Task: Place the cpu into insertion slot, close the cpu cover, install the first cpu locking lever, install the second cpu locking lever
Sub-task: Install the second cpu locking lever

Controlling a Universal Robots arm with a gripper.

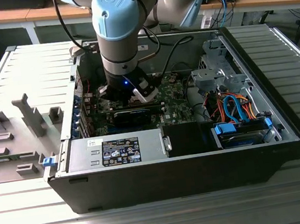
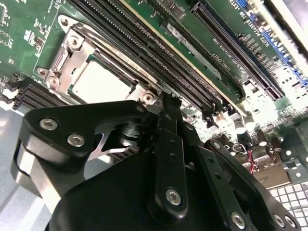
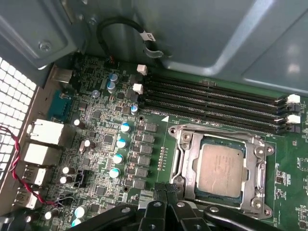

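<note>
The cpu [image 3: 220,169] lies flat in the insertion slot [image 3: 267,180] on the green motherboard, its dull silver top showing through the window of the cpu cover [image 3: 188,161], which lies down over it. In the second wrist view the cpu [image 2: 98,82] and the cpu cover [image 2: 65,53] appear beyond the black fingers. My gripper [image 3: 166,188] is shut with nothing visible between its tips, which sit just beside one edge of the socket. I cannot tell how the locking levers stand. In the exterior view the gripper [image 1: 137,96] reaches down inside the open computer case.
Long black memory slots [image 3: 216,103] run along one side of the socket, and several capacitors [image 3: 120,144] along another. Case walls surround the board. The power supply [image 1: 116,149] and a drive bay with blue and orange cables [image 1: 238,111] sit nearby. A grey fixture tray [image 1: 15,135] lies at the exterior view's left.
</note>
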